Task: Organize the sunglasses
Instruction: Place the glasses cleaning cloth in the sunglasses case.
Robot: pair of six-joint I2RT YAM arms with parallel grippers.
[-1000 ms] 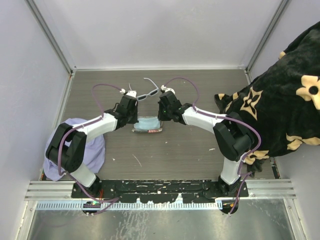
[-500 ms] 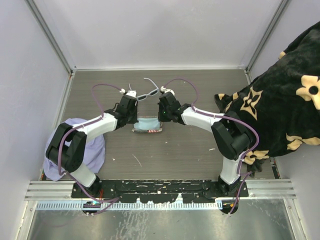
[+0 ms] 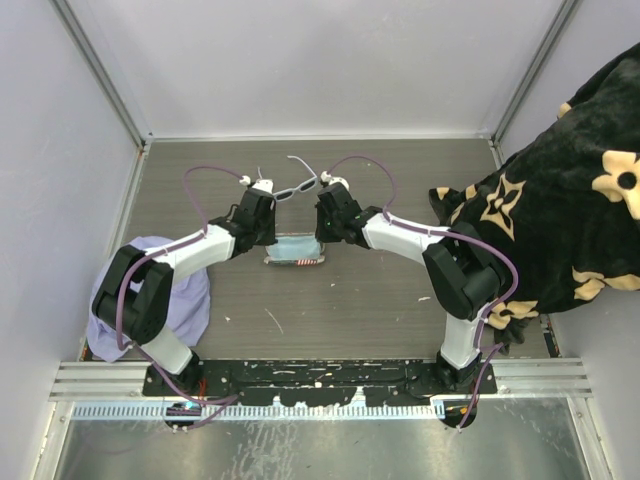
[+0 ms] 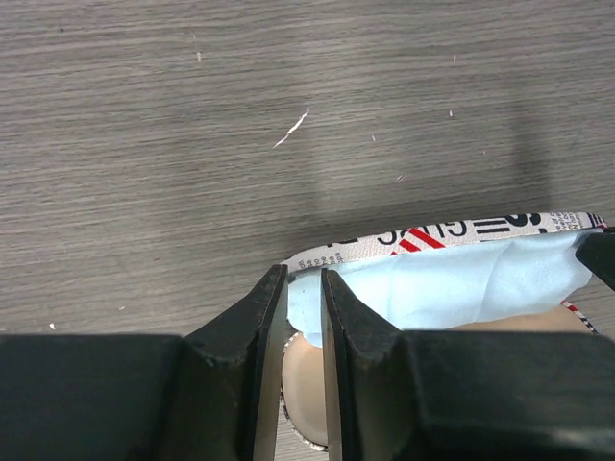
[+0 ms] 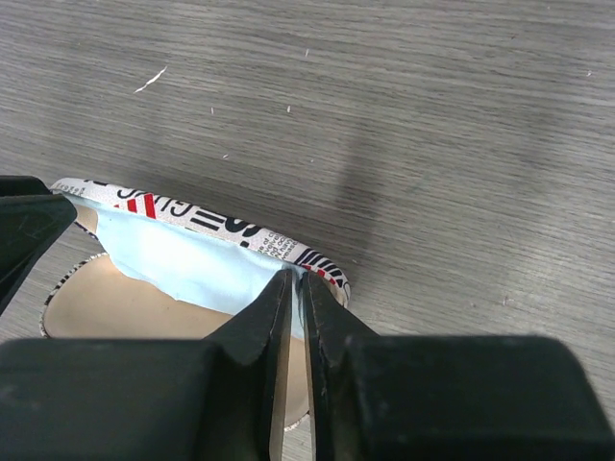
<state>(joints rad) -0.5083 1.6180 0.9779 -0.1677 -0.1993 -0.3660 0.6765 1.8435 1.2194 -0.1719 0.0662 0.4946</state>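
The white-framed sunglasses lie open on the table just behind both grippers. The letter-patterned soft case lies open between the grippers, with the light blue cloth inside it. My left gripper is at the left end of the case, its jaws a narrow gap apart with a corner of the cloth lying in the gap. My right gripper is at the right end of the case, slightly open around the cloth's edge.
A lavender cloth lies bunched by the left arm's base. A black blanket with tan flowers hangs in at the right. Grey walls close in the table at the back and sides.
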